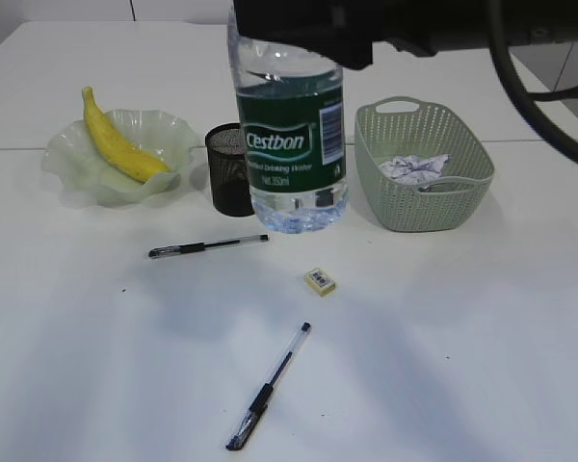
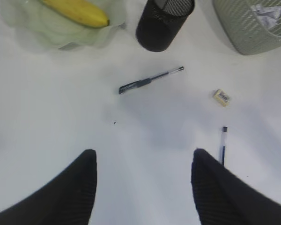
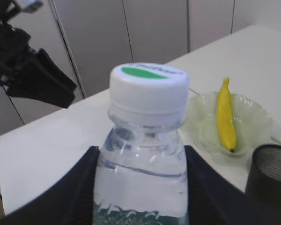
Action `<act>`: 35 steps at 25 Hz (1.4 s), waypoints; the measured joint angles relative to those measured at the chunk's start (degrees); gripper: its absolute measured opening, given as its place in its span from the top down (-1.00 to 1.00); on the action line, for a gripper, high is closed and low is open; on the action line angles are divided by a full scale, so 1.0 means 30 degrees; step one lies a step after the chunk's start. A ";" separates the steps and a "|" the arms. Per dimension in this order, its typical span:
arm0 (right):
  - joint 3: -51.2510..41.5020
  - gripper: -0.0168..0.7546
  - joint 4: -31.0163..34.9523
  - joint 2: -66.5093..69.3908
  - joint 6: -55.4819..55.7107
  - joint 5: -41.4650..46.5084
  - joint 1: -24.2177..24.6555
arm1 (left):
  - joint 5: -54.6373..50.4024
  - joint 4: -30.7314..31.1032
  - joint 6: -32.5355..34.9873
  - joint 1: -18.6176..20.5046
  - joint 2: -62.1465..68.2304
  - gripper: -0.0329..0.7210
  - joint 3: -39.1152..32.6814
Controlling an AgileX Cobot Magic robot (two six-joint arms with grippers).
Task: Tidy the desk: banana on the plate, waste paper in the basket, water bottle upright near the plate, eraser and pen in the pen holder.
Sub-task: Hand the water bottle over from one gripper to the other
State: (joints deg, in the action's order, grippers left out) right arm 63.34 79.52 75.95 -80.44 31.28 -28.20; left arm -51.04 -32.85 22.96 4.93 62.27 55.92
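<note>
My right gripper [image 3: 140,154] is shut on the shoulder of the clear water bottle [image 1: 291,144], which is upright with its white cap [image 3: 147,86] on top. The bottle hangs above the table in front of the black mesh pen holder [image 1: 229,168]. The banana [image 1: 120,144] lies on the pale green plate [image 1: 67,168]. Crumpled waste paper [image 1: 414,168] sits in the green basket [image 1: 424,192]. One pen [image 1: 207,246] lies below the holder and a second pen [image 1: 270,385] nearer the front. Between them lies the yellow eraser [image 1: 321,281]. My left gripper [image 2: 144,157] hovers open and empty above bare table.
The white table [image 1: 462,366] stretches wide at the front and right. The left arm's black body [image 3: 28,70] shows high at the left of the right wrist view. Grey cabinet doors stand behind the table.
</note>
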 joint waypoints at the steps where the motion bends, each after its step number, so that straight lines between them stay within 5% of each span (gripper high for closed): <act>1: 0.0000 0.05 0.1026 0.0000 -0.0710 0.0106 0.0000 | 0.0034 -0.0498 0.0559 0.0000 0.0000 -0.29 0.0000; 10: 0.0000 0.05 0.3243 0.0000 -0.2532 -0.0027 0.0000 | 0.3592 -0.0068 0.0994 0.0000 0.0000 -0.09 0.0000; 19: 0.0000 0.05 0.3344 0.0000 -0.2603 -0.0027 0.0000 | 0.4381 0.8598 -0.3918 0.0000 0.0392 -0.03 -0.0044; 28: 0.0000 0.05 0.3344 0.0000 -0.2787 -0.0071 0.0000 | 1.1457 0.7746 -0.4825 0.0000 0.0417 -0.03 -0.0730; 32: 0.0000 0.05 0.3344 0.0000 -0.2926 -0.0071 0.0000 | 1.5066 0.7581 -0.4858 -0.0411 0.0417 -0.03 -0.3429; 35: 0.0000 0.05 0.3344 0.0000 -0.2971 -0.0261 0.0000 | 1.7864 0.7450 -0.4858 -0.2020 0.0346 -0.03 -0.5741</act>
State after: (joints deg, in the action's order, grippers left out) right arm 63.34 89.55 75.95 -89.36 30.50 -28.20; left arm 2.55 -10.50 8.39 -1.13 63.30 38.69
